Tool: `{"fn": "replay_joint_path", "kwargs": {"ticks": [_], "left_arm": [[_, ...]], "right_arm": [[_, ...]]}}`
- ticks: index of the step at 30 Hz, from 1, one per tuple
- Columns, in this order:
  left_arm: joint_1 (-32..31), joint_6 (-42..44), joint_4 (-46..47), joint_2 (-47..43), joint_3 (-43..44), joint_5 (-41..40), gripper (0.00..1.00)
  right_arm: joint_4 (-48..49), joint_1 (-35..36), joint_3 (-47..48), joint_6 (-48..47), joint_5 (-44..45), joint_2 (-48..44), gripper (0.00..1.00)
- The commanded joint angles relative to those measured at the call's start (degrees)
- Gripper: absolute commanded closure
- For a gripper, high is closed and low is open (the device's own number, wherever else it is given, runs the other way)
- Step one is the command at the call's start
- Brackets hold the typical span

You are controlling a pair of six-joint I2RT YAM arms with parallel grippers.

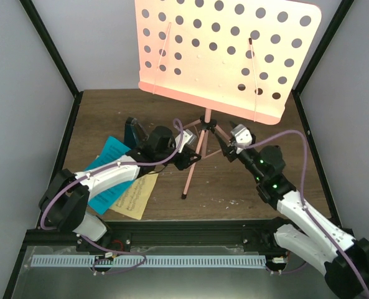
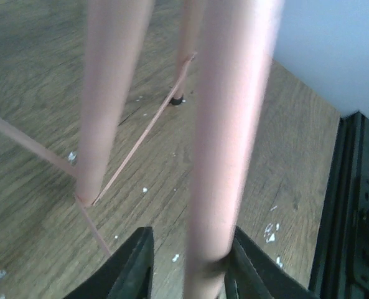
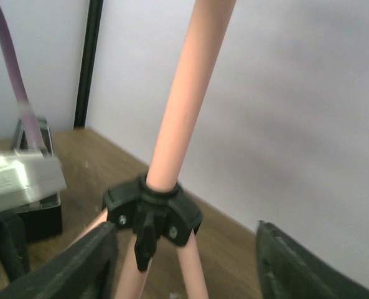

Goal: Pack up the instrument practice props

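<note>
The pink music stand (image 1: 228, 56) stands at the back centre, its hole-punched desk high over the tripod. My left gripper (image 1: 185, 157) is open around the tripod's front leg (image 2: 224, 137); the leg touches the right finger, with a gap to the left finger. My right gripper (image 1: 224, 148) is wide open, its fingers either side of the black tripod hub (image 3: 153, 208) without touching it. A cyan page (image 1: 109, 165) and a pale-yellow page (image 1: 137, 196) lie on the table, partly under my left arm. The black metronome (image 1: 133, 132) stands behind my left wrist.
The wooden table (image 1: 246, 187) is walled by grey panels with black frame posts on both sides. A black rail (image 1: 190, 233) runs along the near edge. The other tripod legs (image 2: 109, 93) and thin braces (image 2: 147, 124) spread over the table centre.
</note>
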Motion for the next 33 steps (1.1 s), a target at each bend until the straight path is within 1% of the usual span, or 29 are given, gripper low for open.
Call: {"fn": "replay_joint_path", "kwargs": {"ticks": [1,4,6,8,10,13,14,17,19,20,22,24,27,33], "left_arm": [[1.12,-1.71,-2.21,-1.98,1.54,-1.92,0.59],[1.1,-2.22,-2.65,-4.09,1.63,-2.39,0.41],[1.1,-2.65,-3.17,-5.88,1.61,-2.92,0.35],[1.13,-3.16,-3.89,-8.43,1.46,-3.77,0.32],[1.18,-3.7,-4.67,-10.91,0.89,-5.11,0.3],[1.59,-4.49,-6.26,-14.67,-0.49,-5.61,0.29],[1.84,-4.99,-7.1,-15.54,-0.73,-5.3,0.29],[2.45,-7.31,-9.14,-17.88,-1.9,-4.5,0.28],[2.78,-8.69,-8.57,-19.01,-3.17,-2.84,0.29],[2.89,-9.28,-8.08,-19.33,-3.76,-2.12,0.3],[2.98,-9.86,-7.51,-19.32,-4.08,-0.13,0.4],[2.96,-9.59,-7.74,-18.65,-3.98,1.37,0.44],[2.99,-9.91,-6.95,-17.86,-4.33,2.07,0.44],[2.94,-11.19,-4.52,-16.41,-4.47,2.45,0.39]], "right_arm": [[2.09,-1.95,-2.78,9.28,-0.37,-6.15,0.32],[3.48,-7.71,-6.17,17.58,-5.64,-8.78,0.25],[5.2,-12.85,-7.63,22.77,-10.1,-9.11,0.21],[7.7,-18.74,-8.16,28.44,-16.06,-7.99,0.16],[10.81,-25.75,-7.62,35.11,-24.6,-4.87,0.13],[16.06,-34.27,-4.1,43.7,-36.53,3.66,0.12],[17.0,-35.36,-2.04,45.56,-39.71,6.42,0.11],[16.3,-35.9,5.06,48.15,-46.63,13.9,0.11],[19.28,-35.9,9.31,50.97,-53.23,18.58,0.13],[21.46,-35.89,11.06,52.78,-56.3,20.89,0.14],[24.75,-35.43,15.11,55.59,-62.0,24.97,0.15],[24.5,-34.08,19.47,55.9,-66.36,28.45,0.16],[22.58,-30.96,26.39,55.46,-71.42,33.35,0.17],[25.09,-25.66,35.8,57.46,-77.76,39.38,0.19]]}}
